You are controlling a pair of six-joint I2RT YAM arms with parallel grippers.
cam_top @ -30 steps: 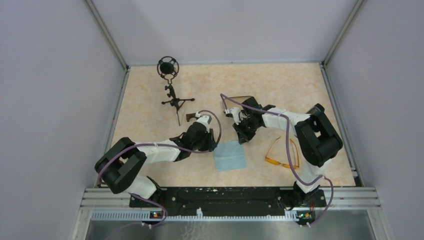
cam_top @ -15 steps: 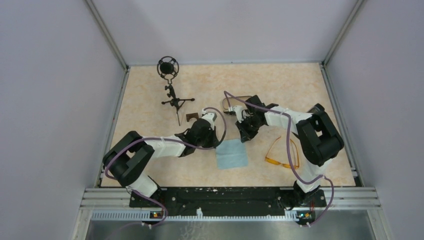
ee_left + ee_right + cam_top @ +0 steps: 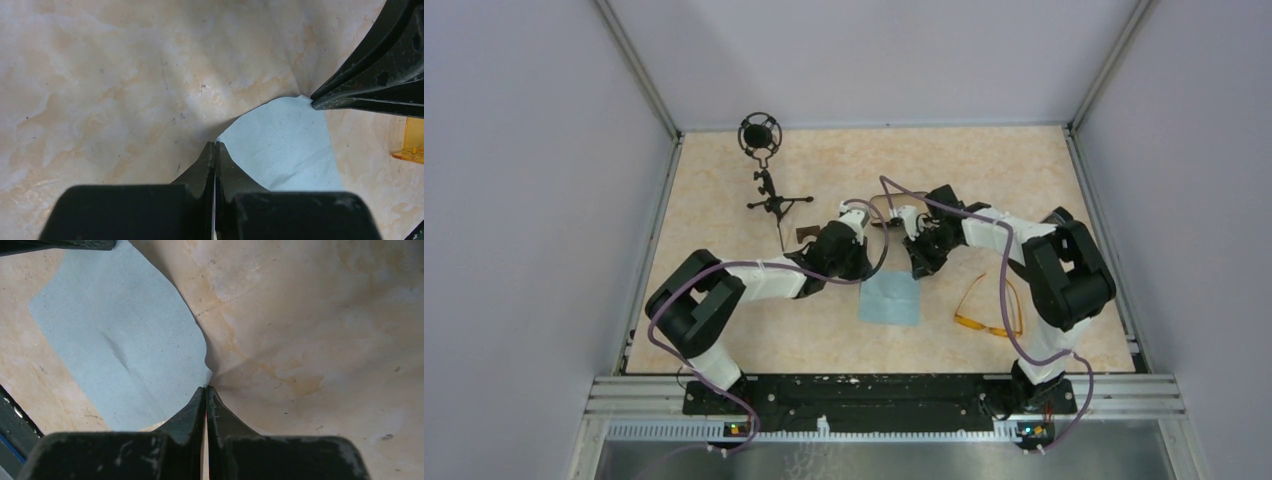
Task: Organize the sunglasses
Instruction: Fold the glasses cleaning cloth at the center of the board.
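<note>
Sunglasses [image 3: 989, 308] lie on the table [image 3: 984, 170], on the right side toward the near edge. They are close to the elbow of the right arm and apart from the blue cloth [image 3: 890, 298]. Nothing touches them. From above the view is small, so we can only say that the thin arms seem to be unfolded, with the orange lenses toward the near side.

Both grippers are busy with the cloth, not with the glasses. The left gripper [image 3: 215, 145] has its jaws clenched together on one far corner of the cloth. The right gripper [image 3: 206, 389] is pinched tight on the other far corner. Each corner looks a little raised from the table where it meets the fingertips.

We judge that the sunglasses are very light, and that the frame is stiff but not strong. The thin arms will bend, and the hinges can break if they are pushed sideways. The lenses are smooth and curved, so fingers can slip on them and may also scratch them.

For this reason we would take hold at the bridge or on the top rim of the frame. For folding, an arm should be held close to its hinge, with a gentle closing of the jaws.
</note>
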